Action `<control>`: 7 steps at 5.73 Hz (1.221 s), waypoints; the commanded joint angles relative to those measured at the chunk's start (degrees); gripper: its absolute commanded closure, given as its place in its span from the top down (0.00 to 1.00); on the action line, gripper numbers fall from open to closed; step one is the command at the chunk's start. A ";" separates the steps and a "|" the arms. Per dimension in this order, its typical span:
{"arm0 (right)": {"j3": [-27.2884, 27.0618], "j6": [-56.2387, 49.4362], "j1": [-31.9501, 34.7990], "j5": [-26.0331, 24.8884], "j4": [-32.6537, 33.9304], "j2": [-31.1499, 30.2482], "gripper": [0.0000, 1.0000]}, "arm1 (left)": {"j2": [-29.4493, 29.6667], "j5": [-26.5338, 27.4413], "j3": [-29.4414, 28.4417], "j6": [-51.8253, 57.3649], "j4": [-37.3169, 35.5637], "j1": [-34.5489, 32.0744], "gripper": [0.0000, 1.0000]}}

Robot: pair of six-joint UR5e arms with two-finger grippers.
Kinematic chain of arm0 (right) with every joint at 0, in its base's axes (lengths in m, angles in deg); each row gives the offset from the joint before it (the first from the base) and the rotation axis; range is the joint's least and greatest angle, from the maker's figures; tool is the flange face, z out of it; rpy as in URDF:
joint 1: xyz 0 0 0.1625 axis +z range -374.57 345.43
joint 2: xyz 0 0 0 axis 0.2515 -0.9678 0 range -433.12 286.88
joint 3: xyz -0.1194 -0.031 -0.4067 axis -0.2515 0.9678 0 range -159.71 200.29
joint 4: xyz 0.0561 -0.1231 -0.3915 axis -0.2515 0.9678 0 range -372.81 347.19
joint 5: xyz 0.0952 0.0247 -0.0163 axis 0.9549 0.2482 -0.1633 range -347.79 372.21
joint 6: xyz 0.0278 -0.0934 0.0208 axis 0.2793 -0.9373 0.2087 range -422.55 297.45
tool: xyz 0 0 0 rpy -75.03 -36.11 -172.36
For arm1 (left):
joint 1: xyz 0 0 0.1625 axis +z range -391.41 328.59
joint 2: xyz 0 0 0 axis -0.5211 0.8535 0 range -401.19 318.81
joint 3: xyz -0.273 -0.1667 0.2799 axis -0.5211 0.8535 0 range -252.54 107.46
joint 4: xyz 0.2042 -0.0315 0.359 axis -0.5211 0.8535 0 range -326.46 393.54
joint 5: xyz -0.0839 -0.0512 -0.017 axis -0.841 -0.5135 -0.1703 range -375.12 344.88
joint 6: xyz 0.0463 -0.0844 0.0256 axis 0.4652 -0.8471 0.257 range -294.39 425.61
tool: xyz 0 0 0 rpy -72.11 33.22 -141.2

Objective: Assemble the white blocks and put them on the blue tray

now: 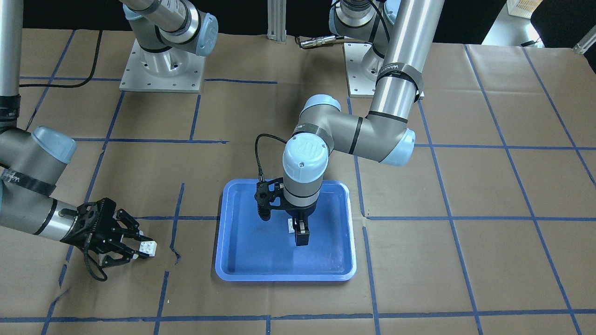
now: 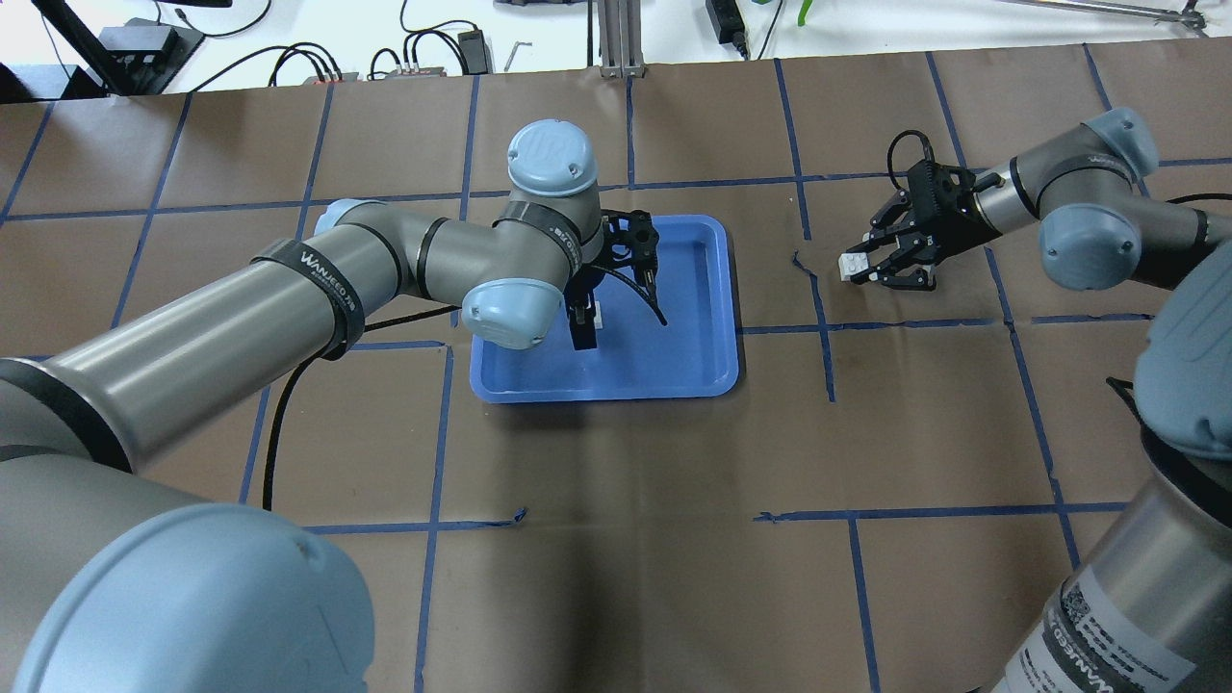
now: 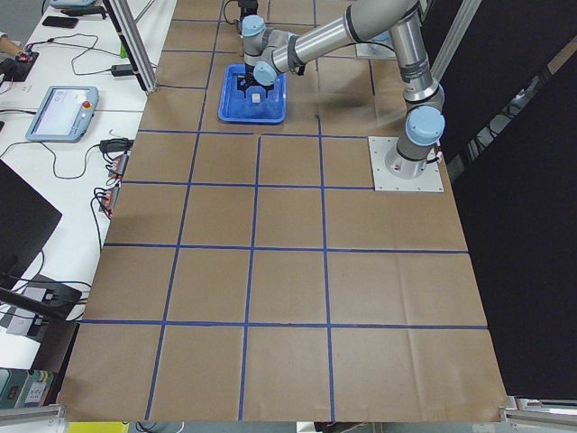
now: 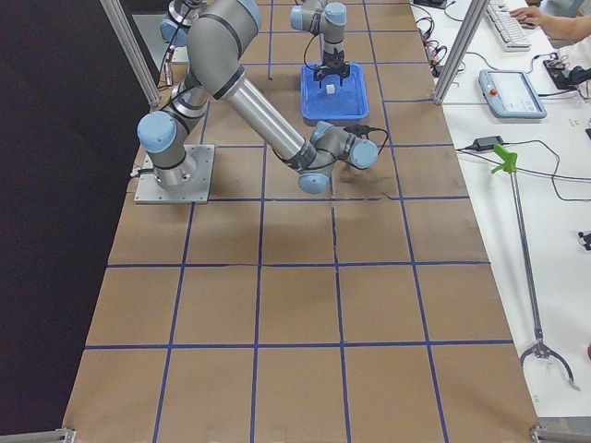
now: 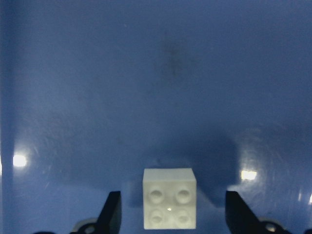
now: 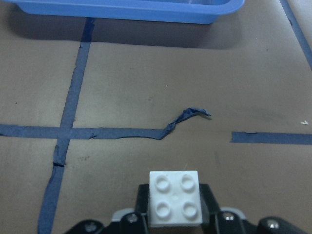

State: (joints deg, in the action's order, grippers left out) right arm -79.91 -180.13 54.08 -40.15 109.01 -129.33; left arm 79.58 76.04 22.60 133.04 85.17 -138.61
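Left fingers [image 5: 113,217] apart astride first white block [image 5: 169,197] in blue tray [image 5: 146,73]; right fingers [image 6: 207,199] clamped on second white block [image 6: 174,197]: square the studs, then press straight down.

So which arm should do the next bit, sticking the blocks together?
Probably the right. The right gripper has its jaws shut on one white block, off the blue tray. The left gripper has jaws open around the second block, resting in the tray.

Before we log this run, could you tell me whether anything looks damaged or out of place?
Only the blue tape: a strip between the blue tray and the white block in the right claw is torn and curled off the paper. Nothing else stands out.
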 commanded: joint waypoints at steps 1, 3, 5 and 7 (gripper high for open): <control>0.17 0.41 0.00 0.07 0.00 -1.09 0.21 | -6.56 -0.02 -2.40 0.07 9.38 0.33 0.99; -0.18 0.94 0.00 0.15 -5.58 -8.70 0.21 | -16.49 -0.10 -10.38 -0.54 30.37 0.86 0.99; -3.93 0.94 3.31 0.42 -8.43 -13.91 0.21 | -25.11 -0.02 -9.64 -5.85 37.91 0.77 0.99; -8.60 8.79 9.82 3.38 -2.51 -15.51 0.21 | -27.60 0.51 -9.45 -28.79 39.41 2.86 0.99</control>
State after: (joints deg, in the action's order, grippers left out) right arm -86.70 -175.69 61.17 -38.64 103.01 -144.26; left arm 53.14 76.39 13.04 115.41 123.91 -137.18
